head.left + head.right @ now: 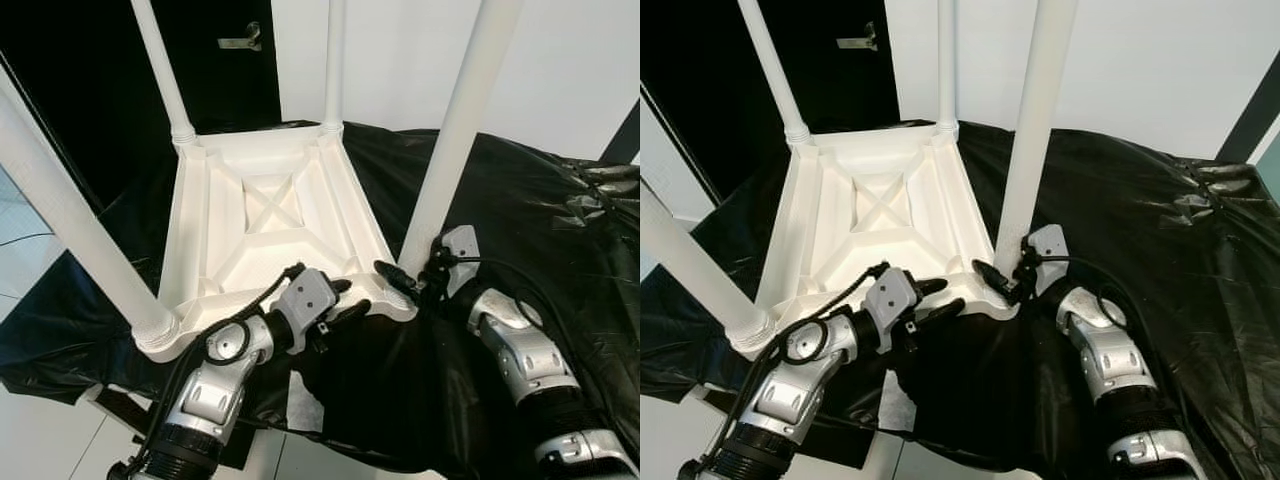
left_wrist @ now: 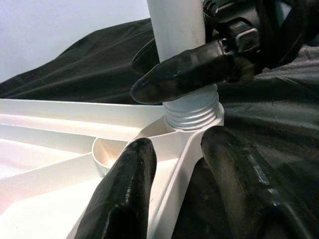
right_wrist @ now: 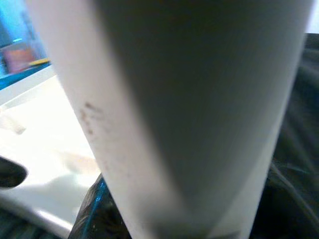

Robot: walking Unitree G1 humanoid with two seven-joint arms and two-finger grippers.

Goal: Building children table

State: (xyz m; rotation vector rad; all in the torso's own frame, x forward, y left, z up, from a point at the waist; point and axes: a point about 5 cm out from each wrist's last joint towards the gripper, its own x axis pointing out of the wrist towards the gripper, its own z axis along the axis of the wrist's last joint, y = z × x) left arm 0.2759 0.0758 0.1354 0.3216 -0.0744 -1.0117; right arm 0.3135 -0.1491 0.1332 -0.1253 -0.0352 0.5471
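the right hand (image 1: 412, 281) is closed around the base of the near-right leg (image 1: 455, 140), just above its threaded collar. the left hand (image 1: 345, 300) sits with fingers (image 2: 119, 199) parted astride the rim of the upturned table top (image 1: 270, 225), right beside that leg's socket, clamping nothing. the table lies upside down on a surface draped in black cloth (image 1: 520, 210), all four legs standing up. it looks like light, stiff, smooth moulded plastic, so a low hold on the leg should give the surest twist.
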